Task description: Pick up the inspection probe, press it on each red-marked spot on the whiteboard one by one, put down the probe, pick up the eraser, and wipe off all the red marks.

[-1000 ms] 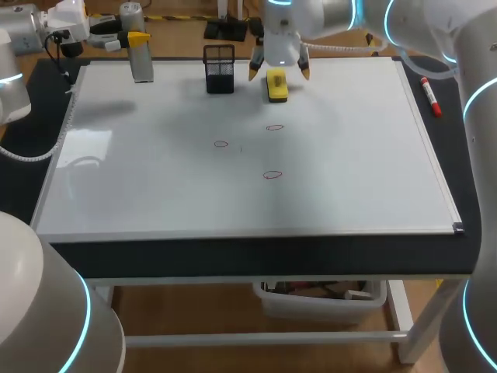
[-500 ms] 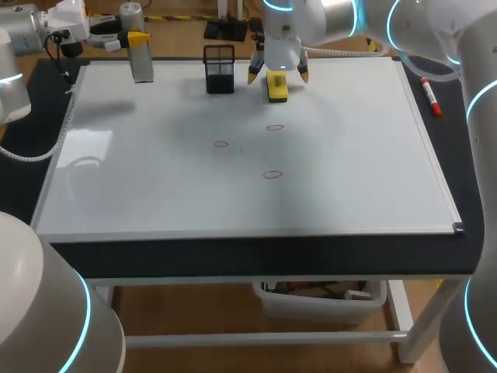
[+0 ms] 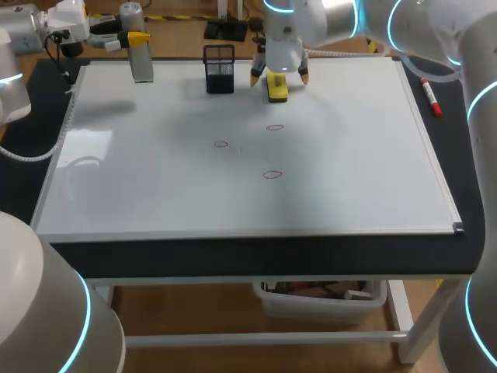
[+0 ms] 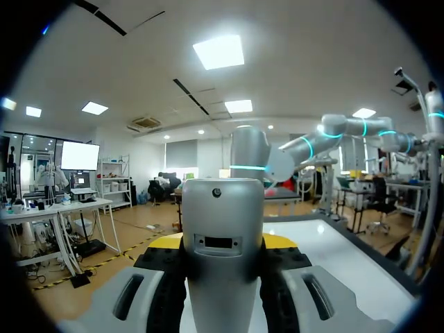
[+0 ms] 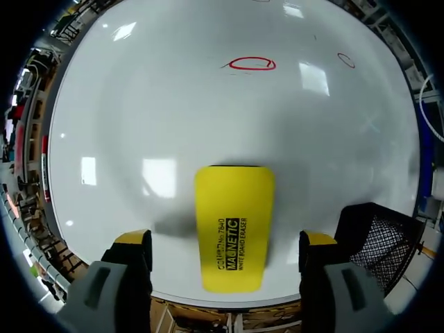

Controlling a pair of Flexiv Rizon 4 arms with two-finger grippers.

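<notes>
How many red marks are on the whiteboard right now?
3 on the whiteboard: the far mark nearest the yellow eraser, the left mark, and the near mark closest to the front edge. None looks hidden.

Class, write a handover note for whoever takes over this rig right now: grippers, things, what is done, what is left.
Left gripper: shut on the probe, at the whiteboard's far left corner.
Right gripper: open, straddling the eraser, not touching it.
Done: whether the three red marks were pressed cannot be told.
Left: put down the probe, grasp the eraser, wipe the red marks.
</notes>
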